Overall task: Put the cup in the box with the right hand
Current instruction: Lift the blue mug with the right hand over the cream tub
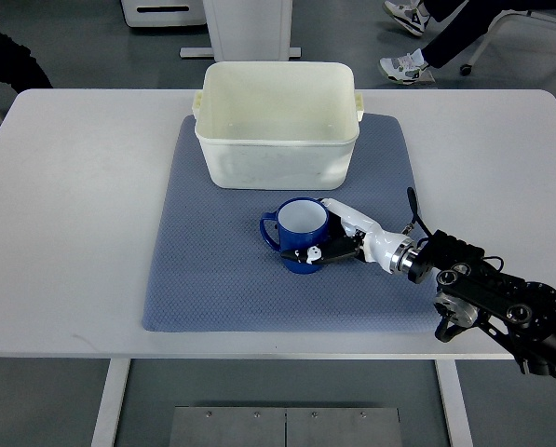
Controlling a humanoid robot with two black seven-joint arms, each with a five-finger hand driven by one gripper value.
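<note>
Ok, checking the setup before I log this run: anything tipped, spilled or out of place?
Nothing stands out. The blue cup stands upright on the mat, with the right robot hand wrapped around it. The box sits squarely behind.

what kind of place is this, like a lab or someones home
Most likely a lab or test room, not a home. The white table holds only a staged setup: a blue mat, a cup and a box. A person's feet beside an office chair base show on the grey floor.

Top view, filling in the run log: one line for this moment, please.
right hand: fingers around blue cup | cup: upright on grey mat | white box: empty, behind cup | left hand: not in view
</note>
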